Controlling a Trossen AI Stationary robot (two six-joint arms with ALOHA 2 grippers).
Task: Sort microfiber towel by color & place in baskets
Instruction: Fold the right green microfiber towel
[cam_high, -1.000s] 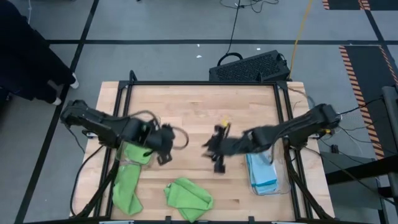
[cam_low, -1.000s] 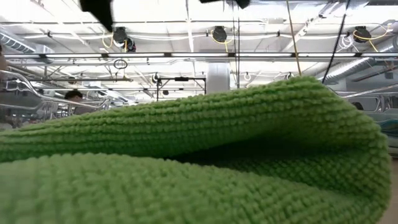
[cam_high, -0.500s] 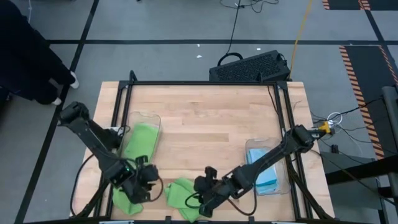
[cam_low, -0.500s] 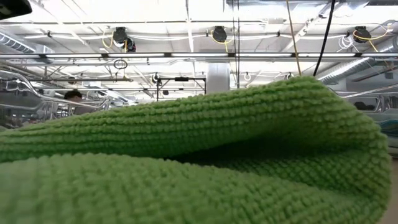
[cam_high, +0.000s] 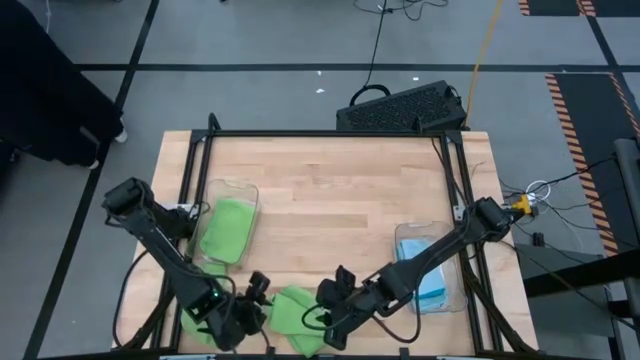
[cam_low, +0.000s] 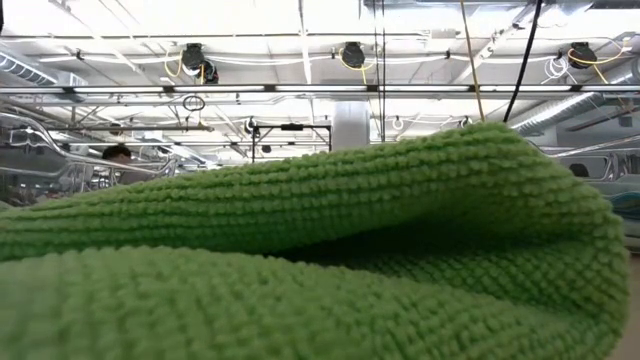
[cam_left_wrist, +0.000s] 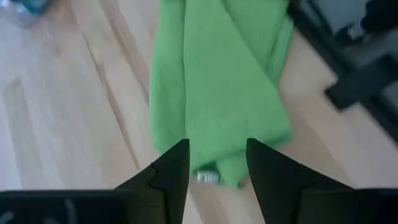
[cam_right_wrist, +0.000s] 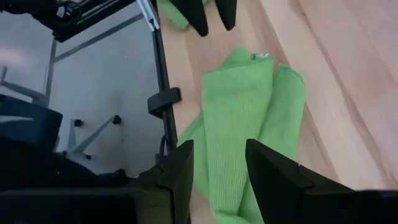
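Note:
A lime green microfiber towel lies crumpled on the table near its front edge; it also shows as the towel in the left wrist view, and as the towel and the towel. My left gripper stands open at its left end, where the white tag lies between the fingertips of that gripper. My right gripper stands open at its right end, and the right wrist view shows that gripper above the cloth. Whether either touches the cloth, I cannot tell. The left basket holds a green towel; the right basket holds light blue ones.
A second green towel lies at the front left corner, partly under my left arm. A black perforated crate stands beyond the table's far edge. A black frame rail runs along the front edge. The table's middle is bare wood.
My left gripper has come down from beside the left basket toward the near edge to the green towel, rolling as it went. My right gripper has swung from the table's middle toward the near edge to the towel's other end. The towel has kept still.

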